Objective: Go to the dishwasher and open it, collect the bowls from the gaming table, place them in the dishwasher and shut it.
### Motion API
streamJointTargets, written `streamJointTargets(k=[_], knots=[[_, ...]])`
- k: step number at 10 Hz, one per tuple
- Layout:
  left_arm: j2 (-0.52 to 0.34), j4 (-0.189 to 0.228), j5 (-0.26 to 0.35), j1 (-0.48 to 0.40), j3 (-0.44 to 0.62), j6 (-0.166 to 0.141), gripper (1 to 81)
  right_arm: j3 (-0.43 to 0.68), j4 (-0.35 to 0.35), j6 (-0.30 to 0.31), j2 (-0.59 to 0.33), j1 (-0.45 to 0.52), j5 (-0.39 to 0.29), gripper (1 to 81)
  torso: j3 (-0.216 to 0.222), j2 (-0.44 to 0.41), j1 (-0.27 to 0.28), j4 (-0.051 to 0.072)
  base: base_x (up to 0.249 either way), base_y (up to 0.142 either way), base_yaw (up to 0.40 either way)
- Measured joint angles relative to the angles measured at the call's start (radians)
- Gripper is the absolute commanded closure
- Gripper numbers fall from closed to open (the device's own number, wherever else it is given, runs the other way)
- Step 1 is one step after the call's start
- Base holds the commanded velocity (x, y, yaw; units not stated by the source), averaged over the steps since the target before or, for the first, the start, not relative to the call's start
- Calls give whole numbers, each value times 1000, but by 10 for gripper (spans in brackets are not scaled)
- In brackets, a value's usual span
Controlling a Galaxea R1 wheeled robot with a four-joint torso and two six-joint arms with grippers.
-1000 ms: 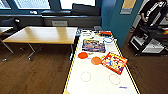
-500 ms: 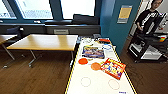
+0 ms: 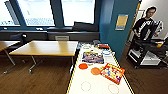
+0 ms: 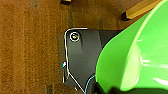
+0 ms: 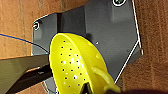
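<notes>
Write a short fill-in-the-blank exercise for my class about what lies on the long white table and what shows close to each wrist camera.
1. The two paddles on the white table are ____ in colour.
2. The bowl close to the left wrist camera is ____.
3. The yellow colander close to the right wrist camera has small ____ in it.

Missing words: orange; green; holes

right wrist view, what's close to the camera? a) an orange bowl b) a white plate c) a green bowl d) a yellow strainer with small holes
d: a yellow strainer dotted with small holes sits right in front of the right wrist camera, over the brown floor.
</notes>
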Motion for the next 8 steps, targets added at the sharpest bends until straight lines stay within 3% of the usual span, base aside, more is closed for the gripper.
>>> streamJointTargets(k=[3, 8], knots=[[82, 13, -4, 33, -108, 0, 811, -31, -7, 0, 18, -10, -6, 811, 48, -1, -1, 0, 0, 0, 0], [169, 29, -7, 48, -220, 0, 811, -52, -11, -1, 27, -10, -9, 811, 59, -2, -3, 0, 0, 0, 0]])
